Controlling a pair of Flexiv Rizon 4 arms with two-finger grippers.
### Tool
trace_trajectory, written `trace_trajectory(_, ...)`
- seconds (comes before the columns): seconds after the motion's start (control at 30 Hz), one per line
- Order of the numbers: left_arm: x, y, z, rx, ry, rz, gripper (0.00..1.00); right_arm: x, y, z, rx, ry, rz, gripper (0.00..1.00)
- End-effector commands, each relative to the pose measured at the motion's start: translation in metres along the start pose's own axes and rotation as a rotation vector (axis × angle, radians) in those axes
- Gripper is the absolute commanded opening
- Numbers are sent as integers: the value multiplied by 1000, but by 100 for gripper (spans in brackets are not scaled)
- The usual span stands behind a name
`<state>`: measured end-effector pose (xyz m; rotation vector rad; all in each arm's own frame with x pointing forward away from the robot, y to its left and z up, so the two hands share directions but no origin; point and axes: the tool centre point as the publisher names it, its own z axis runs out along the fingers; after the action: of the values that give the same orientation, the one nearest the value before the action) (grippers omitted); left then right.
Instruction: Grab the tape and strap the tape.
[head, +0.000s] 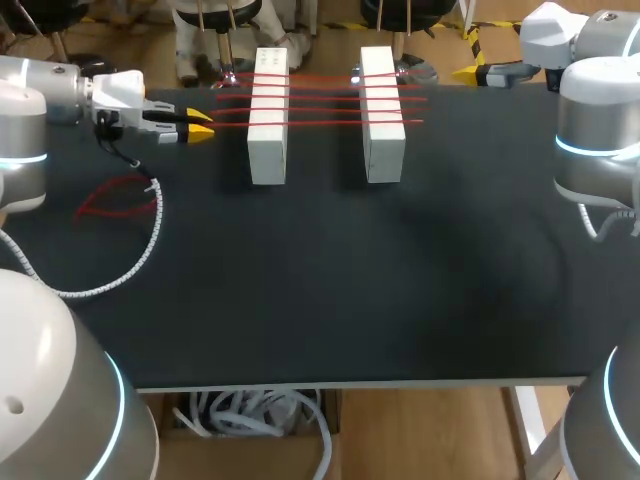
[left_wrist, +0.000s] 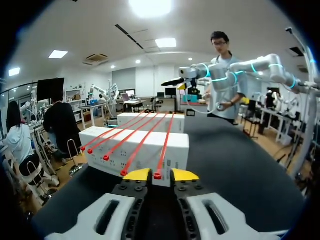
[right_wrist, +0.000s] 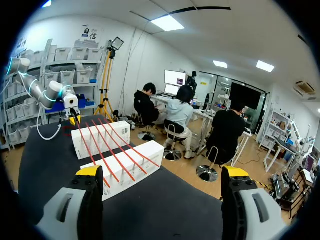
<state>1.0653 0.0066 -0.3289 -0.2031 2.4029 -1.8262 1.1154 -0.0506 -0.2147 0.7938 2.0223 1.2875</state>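
Two long white blocks stand side by side at the back of the black table. Several red tape straps run stretched across both. My left gripper is at the left end of the nearest strap. In the left wrist view its yellow tips stand a narrow gap apart, and the strap's red end lies between them, against one tip only. My right gripper hangs wide open with nothing in it off the back right corner, to the right of the blocks.
Loose red straps lie on the table's left side, under my left arm. A white coiled cable hangs from that arm and curves over the table there. A box of white cables sits below the front edge.
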Motion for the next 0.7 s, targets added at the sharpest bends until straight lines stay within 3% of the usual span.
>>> trace_trajectory(0.03,1,1,0,4,1,1,19,0,-1,0,-3,0,0,100)
trace_trajectory(0.17,2,0,-1,3,4,6,18,0,-1,0,-3,0,0,100)
trace_trajectory(0.2,2,-1,-1,2,5,8,13,0,-1,0,-3,0,0,100)
trace_trajectory(0.23,2,-1,-1,1,6,9,0,0,-1,0,-3,0,0,100)
trace_trajectory(0.57,3,-11,1,8,52,64,0,0,-1,0,-3,0,0,100)
trace_trajectory(0.7,6,-24,4,71,73,125,0,0,-1,0,-3,0,0,100)
